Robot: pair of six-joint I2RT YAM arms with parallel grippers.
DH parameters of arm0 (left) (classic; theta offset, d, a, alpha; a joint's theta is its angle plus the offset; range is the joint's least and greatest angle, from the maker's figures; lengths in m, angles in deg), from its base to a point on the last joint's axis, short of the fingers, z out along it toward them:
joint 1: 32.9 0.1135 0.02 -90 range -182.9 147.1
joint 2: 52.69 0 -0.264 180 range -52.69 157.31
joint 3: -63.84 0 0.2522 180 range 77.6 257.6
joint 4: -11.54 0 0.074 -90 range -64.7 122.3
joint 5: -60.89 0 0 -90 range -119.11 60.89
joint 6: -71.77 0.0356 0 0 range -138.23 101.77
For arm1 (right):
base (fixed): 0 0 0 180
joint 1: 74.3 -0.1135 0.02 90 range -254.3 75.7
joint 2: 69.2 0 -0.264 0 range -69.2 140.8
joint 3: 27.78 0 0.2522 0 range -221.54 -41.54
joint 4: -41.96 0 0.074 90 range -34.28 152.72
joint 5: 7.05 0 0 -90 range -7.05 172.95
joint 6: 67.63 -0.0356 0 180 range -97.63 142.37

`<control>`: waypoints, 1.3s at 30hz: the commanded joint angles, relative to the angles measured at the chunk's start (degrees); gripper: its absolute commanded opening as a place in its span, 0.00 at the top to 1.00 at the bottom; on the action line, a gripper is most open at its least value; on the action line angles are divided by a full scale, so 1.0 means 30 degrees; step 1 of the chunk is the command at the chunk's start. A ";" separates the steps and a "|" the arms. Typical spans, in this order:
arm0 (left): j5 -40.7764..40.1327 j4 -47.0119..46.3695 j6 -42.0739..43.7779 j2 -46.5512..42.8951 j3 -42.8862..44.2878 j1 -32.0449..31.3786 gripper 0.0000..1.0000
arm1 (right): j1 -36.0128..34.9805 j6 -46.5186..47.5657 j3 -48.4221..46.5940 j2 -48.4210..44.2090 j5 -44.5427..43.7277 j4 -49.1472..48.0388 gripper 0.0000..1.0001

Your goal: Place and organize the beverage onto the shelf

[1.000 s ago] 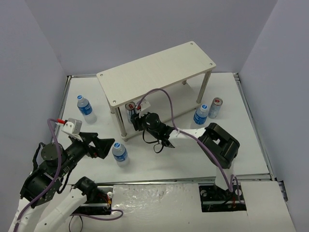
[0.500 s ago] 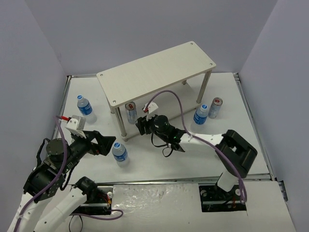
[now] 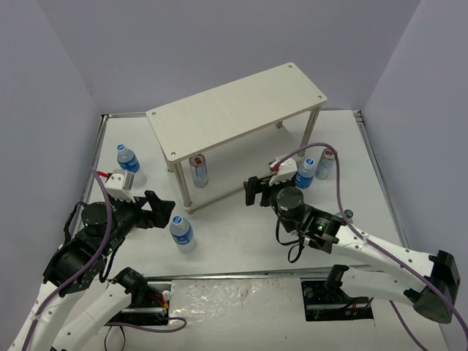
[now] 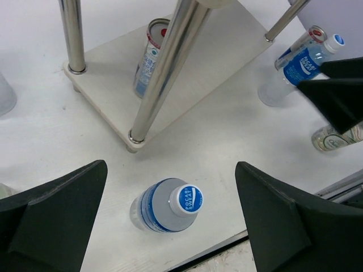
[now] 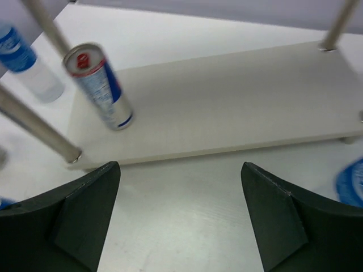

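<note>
Reaches forward and rightward with the left arm, elbow folded close to its base, left gripper [image 3: 156, 209] held high and tilted downward, jaws spread wide. Folds the right arm back leftward, elbow bent out to the right, right gripper [image 3: 252, 191] facing far-left, jaws likewise parted wide

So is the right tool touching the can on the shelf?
Apart. Right wrist view shows the can standing on the lower board, bare surface between it and the open right tool.
</note>
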 commanded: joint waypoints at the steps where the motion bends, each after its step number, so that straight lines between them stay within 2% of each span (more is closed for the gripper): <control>1: -0.1588 -0.0459 -0.0299 0.0171 -0.0108 -0.0013 0.06 | 0.0560 -0.0255 0.0061 -0.2117 -0.4990 0.2557 0.15; 5: -0.1271 -0.0985 -0.0386 -0.0063 -0.0663 -0.0013 0.06 | 0.3018 -0.0604 0.0121 -0.2155 -0.4703 0.3114 0.10; 7: -0.0948 -0.0987 -0.0386 -0.0035 -0.0753 -0.0013 0.06 | 0.4886 -0.0664 -0.0025 -0.1397 -0.3478 0.3085 0.08; 10: -0.0684 -0.1016 -0.0416 0.0112 -0.0783 -0.0013 0.06 | 0.6619 -0.1044 -0.0085 -0.0516 -0.3149 0.3231 0.07; 16: -0.0245 -0.1162 -0.0416 0.0053 -0.0783 -0.0013 0.06 | 0.8120 -0.1397 0.0705 -0.0484 -0.3177 0.2822 0.06; 23: 0.0693 -0.1777 -0.0650 -0.0005 -0.1046 -0.0043 0.06 | 1.1601 -0.1075 0.3279 -0.0864 0.1003 -0.1007 0.06; 29: 0.0986 -0.2070 -0.0621 0.0083 -0.1135 -0.0014 0.06 | 1.2603 0.0330 0.4952 -0.0104 0.3733 -0.5632 0.12; 32: 0.1016 -0.2158 -0.0621 0.0082 -0.1135 -0.0014 0.06 | 1.2604 0.0798 0.5627 0.0453 0.3972 -0.7134 0.13; 39: 0.0899 -0.1894 -0.0474 0.0258 -0.0842 -0.0043 0.06 | 1.2985 0.1299 0.5423 0.2005 0.4733 -0.8516 0.17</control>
